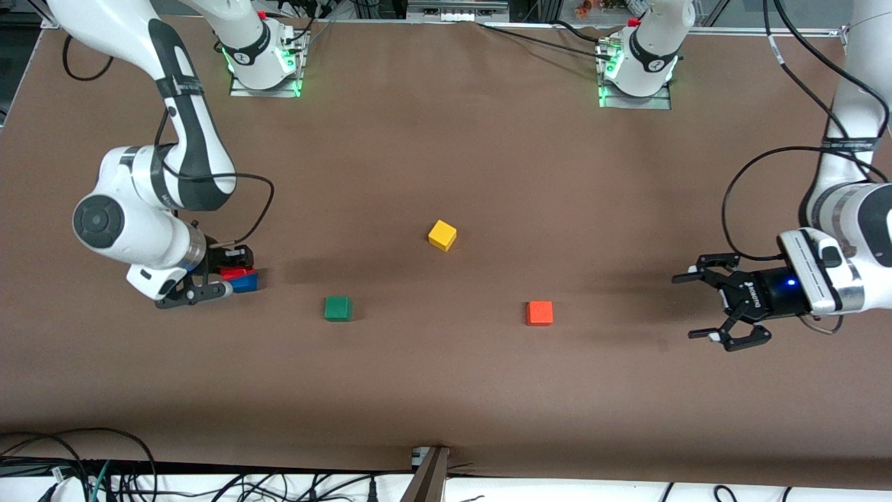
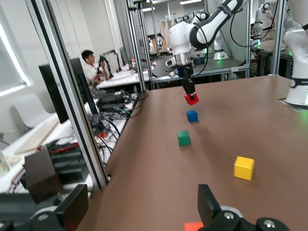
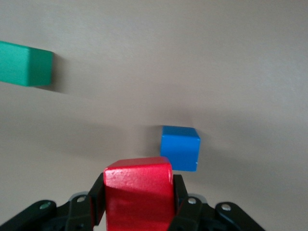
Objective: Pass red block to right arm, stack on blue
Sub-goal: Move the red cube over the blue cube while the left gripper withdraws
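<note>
Right hand (image 3: pixel 139 211) squeezes red block (image 3: pixel 138 192) by flat sides, above blue block (image 3: pixel 180 147). Block hard, light, smooth. Left hand (image 1: pixel 718 310) open, draws back.

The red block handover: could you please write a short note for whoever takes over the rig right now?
Right pincer: shut on the red block, held in the air just above the blue cube, not yet touching it.
Left pincer: open, empty, moving back toward the left arm's end of the table.
Done: red block passed to the right arm.
Left: line it up over the blue cube, lower, release, withdraw.
</note>
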